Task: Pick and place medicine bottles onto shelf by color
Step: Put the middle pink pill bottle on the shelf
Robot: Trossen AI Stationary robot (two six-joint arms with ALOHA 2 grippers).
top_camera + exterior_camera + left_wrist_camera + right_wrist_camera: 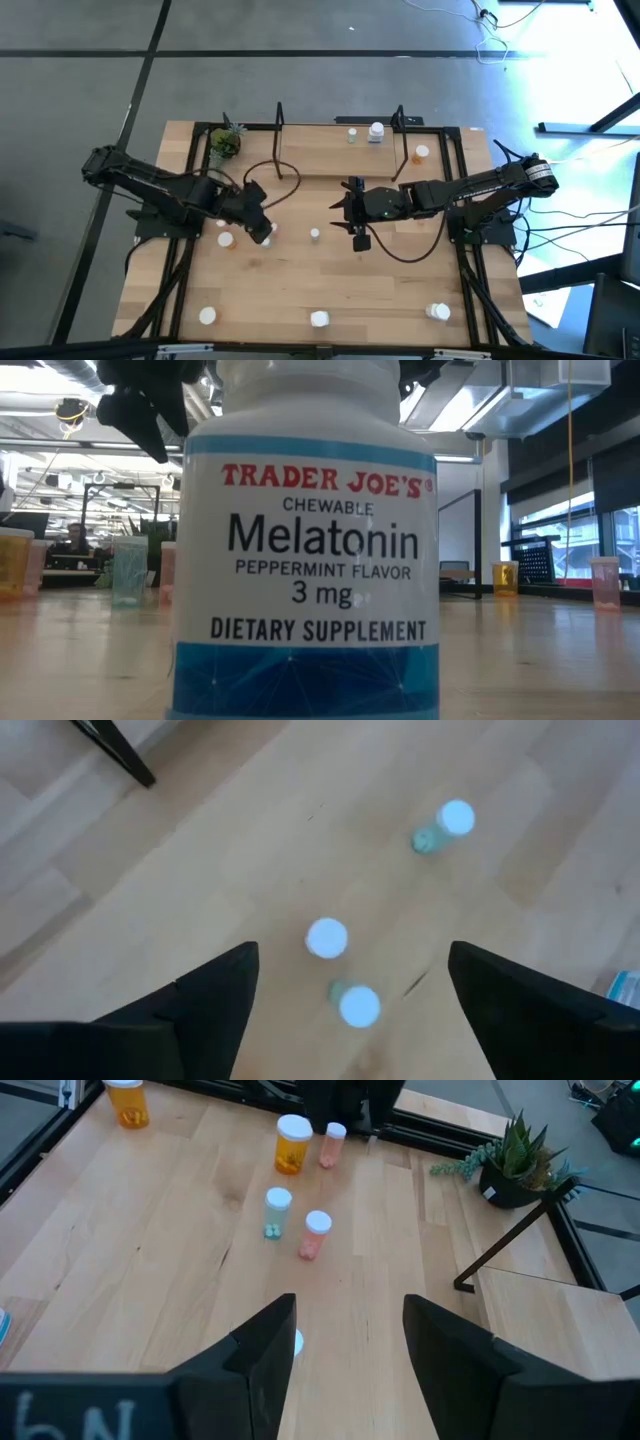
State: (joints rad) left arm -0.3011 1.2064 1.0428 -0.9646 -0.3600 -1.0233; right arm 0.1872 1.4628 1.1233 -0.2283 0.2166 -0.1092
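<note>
Small white-capped medicine bottles stand loose on the wooden table. My left gripper [262, 230] [352, 955] hangs open above two of them [327, 938] [358, 1005], clear of both; a third, pale green one [455, 820] stands farther off. My right gripper [358, 228] [350, 1305] is open at mid-table with nothing between its fingers; a white cap [295, 1342] shows on the table below it. The shelf [330, 158] lies at the far middle and carries two bottles [352, 135] [376, 131] [422, 153].
A potted plant [225, 143] stands at the far left beside the shelf's black upright [510, 1240]. Three bottles [207, 316] [438, 312] stand along the near edge; the middle one, a large Melatonin bottle [305, 560], fills the low view. Orange bottles [293, 1143] [128, 1102] stand to the left.
</note>
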